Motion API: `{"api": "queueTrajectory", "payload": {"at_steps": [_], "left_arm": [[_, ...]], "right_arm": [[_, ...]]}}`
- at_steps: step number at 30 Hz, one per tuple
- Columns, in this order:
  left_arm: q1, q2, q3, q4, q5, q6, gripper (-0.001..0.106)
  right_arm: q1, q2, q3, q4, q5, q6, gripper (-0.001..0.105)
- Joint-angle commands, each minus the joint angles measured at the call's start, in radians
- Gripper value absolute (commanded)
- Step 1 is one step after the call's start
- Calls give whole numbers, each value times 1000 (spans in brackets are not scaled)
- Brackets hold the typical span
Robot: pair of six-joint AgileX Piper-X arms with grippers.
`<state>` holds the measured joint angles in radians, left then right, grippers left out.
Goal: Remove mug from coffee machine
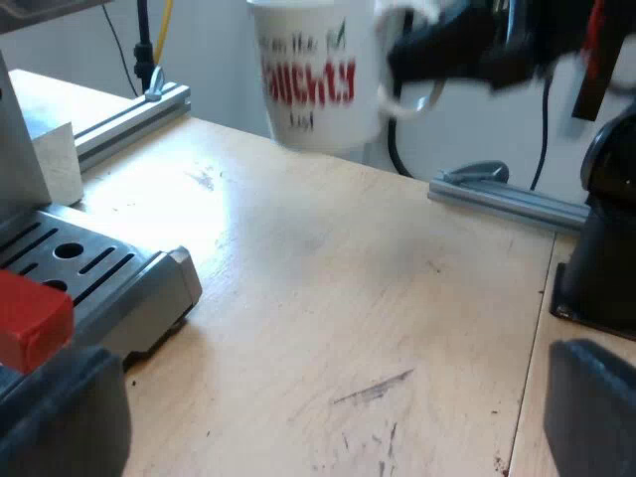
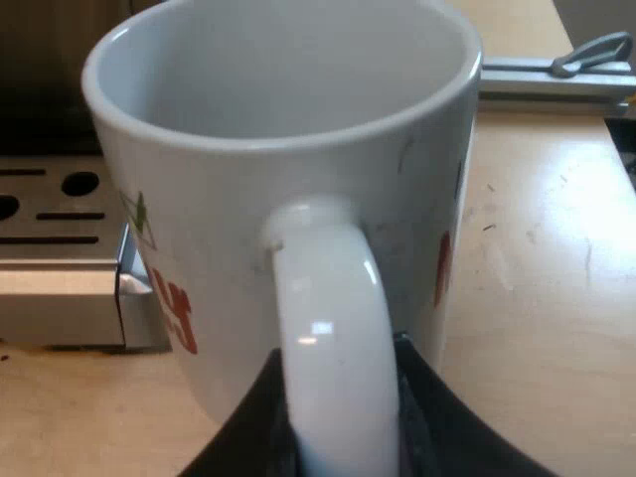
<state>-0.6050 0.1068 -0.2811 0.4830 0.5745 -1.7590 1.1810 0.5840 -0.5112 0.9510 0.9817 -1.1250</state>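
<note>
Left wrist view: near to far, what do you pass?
red handle end → drip tray → table → mug, held by its handle in the right gripper

Lab or workshop bench: scuffed wooden tabletop (image 1: 328, 298), aluminium profile rails (image 1: 512, 199) at edges, bare white wall (image 1: 209, 60).

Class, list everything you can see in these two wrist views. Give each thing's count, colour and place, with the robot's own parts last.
mug: 1, white with red lettering, held by its handle over the table, beside the drip tray.
drip tray: 1, silver, slotted, on the table.
handle end: 1, red, by the drip tray.
rails: 2, silver, along the table's edges.
table: 1, light wood, scuffed.
right gripper: 1, black, shut on the mug's handle.
left gripper: 1, black, open, low over the table.
</note>
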Motion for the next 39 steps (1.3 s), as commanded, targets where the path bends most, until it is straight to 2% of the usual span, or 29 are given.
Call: {"api": "queueTrajectory", "payload": {"at_steps": [1, 13, 23, 27, 29, 30, 32, 34, 37, 39], "left_arm": [[-3, -1, -3, -26, 12, -16, 86], [-3, -1, -3, -26, -9, -16, 86], [-3, -1, -3, -26, -9, -16, 86], [-3, -1, -3, -26, -9, -16, 86], [-3, -1, -3, -26, -12, -16, 86], [-3, -1, -3, -26, -17, -16, 86], [-3, -1, -3, -26, -22, -16, 86], [-3, -1, -3, -26, -25, -16, 86], [-3, -1, -3, -26, -25, -16, 86], [-3, -1, -3, -26, -25, -16, 86]], "right_arm": [[0, -6, 47, -149, 67, 0, 0], [0, -6, 260, -476, 190, -16, 0], [-33, 2, 340, -531, 219, -16, 0], [-117, 11, 343, -567, 166, -32, 0], [-161, 22, 343, -598, 117, -84, 0], [-196, 31, 343, -632, 70, -139, 0], [-238, 45, 345, -686, 12, -202, 0], [-314, 85, 355, -830, -73, -298, 0], [-369, 120, 370, -958, -105, -368, 0], [-400, 137, 377, -1010, -124, -389, 0]]}}
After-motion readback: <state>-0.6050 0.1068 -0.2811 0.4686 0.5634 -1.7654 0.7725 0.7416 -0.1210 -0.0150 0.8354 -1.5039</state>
